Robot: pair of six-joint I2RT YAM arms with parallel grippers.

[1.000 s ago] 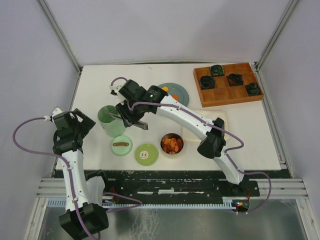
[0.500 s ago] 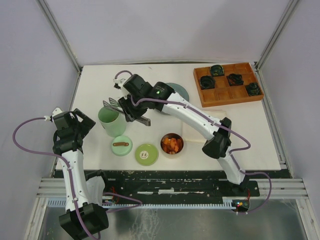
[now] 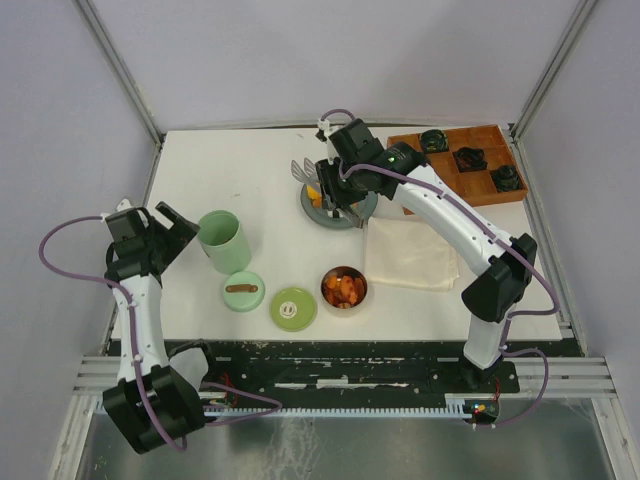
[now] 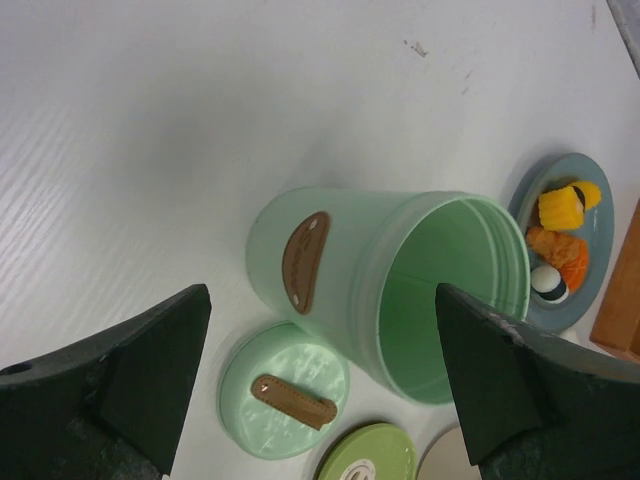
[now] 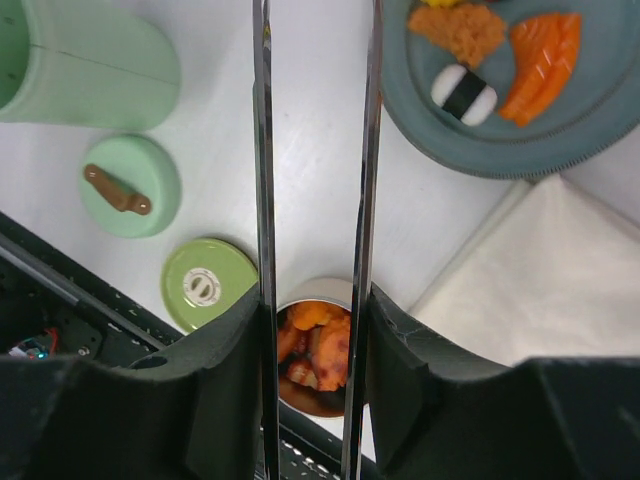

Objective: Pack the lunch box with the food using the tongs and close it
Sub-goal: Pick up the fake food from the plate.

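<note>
Swinging away from the canister, the right arm now reaches over the plate, while the left arm has leaned in at the canister's 9 o'clock side. On the white table (image 3: pixel 230 170), the wooden tray (image 3: pixel 480 190) sits at 1 o'clock in the top view. The cream cloth (image 3: pixel 415 260) lies just beside the plate (image 3: pixel 338 222), at its 4 o'clock. The mint canister (image 3: pixel 222 240) stands upright and open at 9 o'clock on the table. Its flat lid (image 3: pixel 243 291) lies at its 5 o'clock. The lime lid (image 3: pixel 293 308) and the steel bowl (image 3: pixel 344 287), which holds orange pieces (image 5: pixel 320 345), follow in a row towards 3 o'clock.

The left gripper (image 4: pixel 320 340) is spread wide around nothing, with the canister just ahead of it. The right gripper (image 5: pixel 318 310) is half closed on the tongs (image 5: pixel 262 150), whose blades stand apart. The tips point past the plate's roll (image 5: pixel 465 92) and orange slice (image 5: pixel 545 60).
</note>
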